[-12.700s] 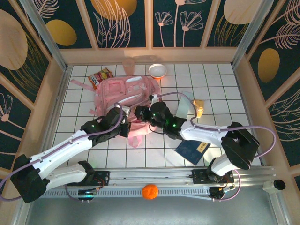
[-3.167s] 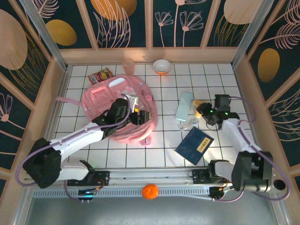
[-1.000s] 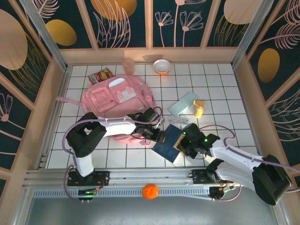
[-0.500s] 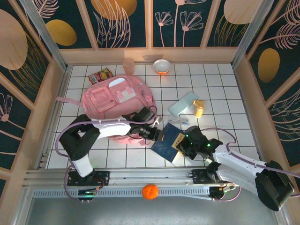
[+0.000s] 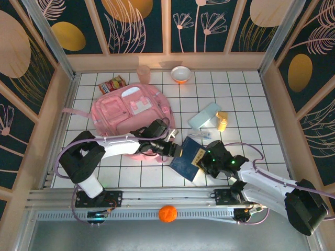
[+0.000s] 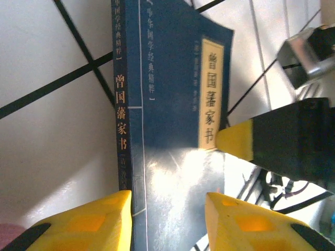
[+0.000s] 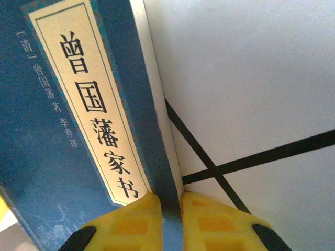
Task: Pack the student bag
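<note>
White tiled floor [image 5: 246, 94], dark grid lines; navy walls [image 5: 209, 26], gold floral print, pale wood frames [image 5: 166, 26].

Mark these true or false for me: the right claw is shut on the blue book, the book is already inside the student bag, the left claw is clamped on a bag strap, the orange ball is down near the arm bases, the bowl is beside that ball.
1. The right claw is shut on the blue book. True.
2. The book is inside the student bag. False: it is outside, just to the bag's right.
3. The left claw is clamped on a bag strap. False: its jaws stand open at the book.
4. The orange ball lies near the arm bases. True.
5. The bowl is beside the ball. False: it stands by the far wall.
</note>
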You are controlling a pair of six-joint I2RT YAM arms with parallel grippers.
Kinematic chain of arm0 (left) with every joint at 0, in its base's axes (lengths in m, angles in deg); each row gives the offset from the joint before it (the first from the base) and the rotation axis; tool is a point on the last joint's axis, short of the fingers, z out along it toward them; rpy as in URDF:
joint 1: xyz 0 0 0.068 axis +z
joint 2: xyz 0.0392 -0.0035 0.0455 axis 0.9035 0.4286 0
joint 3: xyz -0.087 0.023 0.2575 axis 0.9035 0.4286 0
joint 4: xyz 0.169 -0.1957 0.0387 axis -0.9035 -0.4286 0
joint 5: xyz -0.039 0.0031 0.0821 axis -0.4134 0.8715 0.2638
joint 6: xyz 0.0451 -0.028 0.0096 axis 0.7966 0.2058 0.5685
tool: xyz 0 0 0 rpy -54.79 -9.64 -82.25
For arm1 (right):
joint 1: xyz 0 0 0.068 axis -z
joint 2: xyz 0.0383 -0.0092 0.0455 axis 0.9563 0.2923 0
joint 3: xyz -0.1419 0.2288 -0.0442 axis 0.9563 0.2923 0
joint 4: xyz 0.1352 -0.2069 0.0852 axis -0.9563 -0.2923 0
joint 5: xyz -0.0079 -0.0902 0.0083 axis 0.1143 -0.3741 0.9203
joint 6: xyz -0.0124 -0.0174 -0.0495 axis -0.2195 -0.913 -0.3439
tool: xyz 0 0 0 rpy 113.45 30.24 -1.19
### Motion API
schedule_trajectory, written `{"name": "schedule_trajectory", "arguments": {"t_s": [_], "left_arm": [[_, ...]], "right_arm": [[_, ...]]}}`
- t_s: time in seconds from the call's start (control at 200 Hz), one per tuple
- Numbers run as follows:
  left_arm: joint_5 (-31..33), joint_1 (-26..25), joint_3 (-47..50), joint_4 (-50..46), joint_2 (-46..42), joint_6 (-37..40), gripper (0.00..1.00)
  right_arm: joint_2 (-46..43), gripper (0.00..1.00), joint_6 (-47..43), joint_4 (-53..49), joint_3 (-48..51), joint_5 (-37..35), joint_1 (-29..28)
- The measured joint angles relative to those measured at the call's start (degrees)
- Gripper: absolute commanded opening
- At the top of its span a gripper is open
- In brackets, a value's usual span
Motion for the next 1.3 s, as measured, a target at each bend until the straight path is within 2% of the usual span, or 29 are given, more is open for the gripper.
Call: {"name": "schedule_trajectory", "arguments": {"t_s": [0.155, 0.285, 0.515, 0.686, 1.056, 1.196, 1.296], "left_arm": [[-4.57, 0.04, 1.55, 7.76, -2.93, -2.40, 0.41], [-5.62, -0.70, 1.03, 9.42, -3.63, -2.10, 0.40], [-5.33, -0.87, -1.44, 7.37, -1.18, 0.02, 0.43], [-2.54, -0.92, -4.37, 3.08, -0.11, 2.80, 0.43], [-3.80, -0.92, -6.29, 3.06, 2.86, 4.11, 0.40], [-1.20, -0.92, -7.48, 0.66, 2.95, 4.37, 0.39], [0.81, -0.92, -7.67, -0.70, 2.84, 4.55, 0.43]], "right_arm": [[0.63, 0.13, -0.17, 2.64, 0.57, 0.59, 0.09], [2.47, 0.13, -0.24, 6.12, 0.76, 1.11, 0.09], [3.19, 0.13, -0.76, 7.17, 0.76, 1.20, 0.11], [3.52, 0.13, -1.29, 7.80, 0.74, 1.18, 0.11], [4.55, 0.12, -1.68, 7.96, 0.22, 1.44, 0.35], [5.20, 0.12, -1.70, 7.93, -0.24, 1.36, 0.39], [5.20, 0.12, -1.73, 7.91, -0.28, 1.33, 0.39]]}}
